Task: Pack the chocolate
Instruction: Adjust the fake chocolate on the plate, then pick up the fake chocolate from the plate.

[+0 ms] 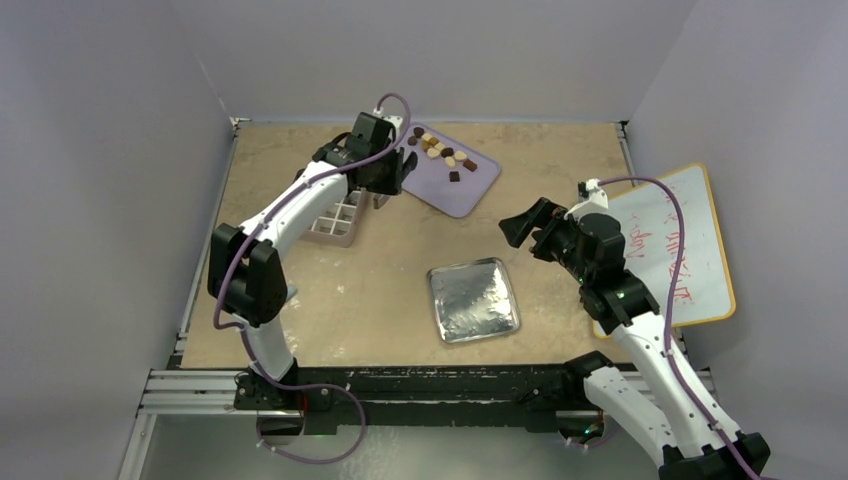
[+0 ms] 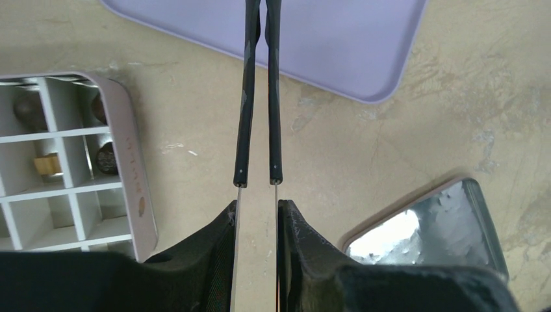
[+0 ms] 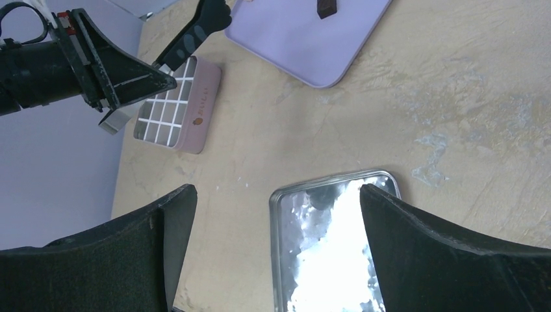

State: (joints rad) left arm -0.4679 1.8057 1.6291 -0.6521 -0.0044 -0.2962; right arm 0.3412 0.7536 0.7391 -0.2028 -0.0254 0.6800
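Only left wrist shows chocolate (image 2: 106,158) in box (image 2: 134,179).

1. Bare desk (image 1: 400,250) lies open between the divided box (image 1: 338,222), the lavender tray (image 1: 478,188) and the silver tin (image 1: 473,300).
2. The left hand (image 1: 393,176), gripping black tweezers (image 2: 258,97), fills the gap between box and tray.
3. The chocolate (image 1: 440,150) crowds the tray's far end; its near end is bare.
4. The right hand (image 1: 530,232), jaws wide, hangs near the tin's far edge.
5. A whiteboard (image 1: 690,250) covers the desk's right edge.
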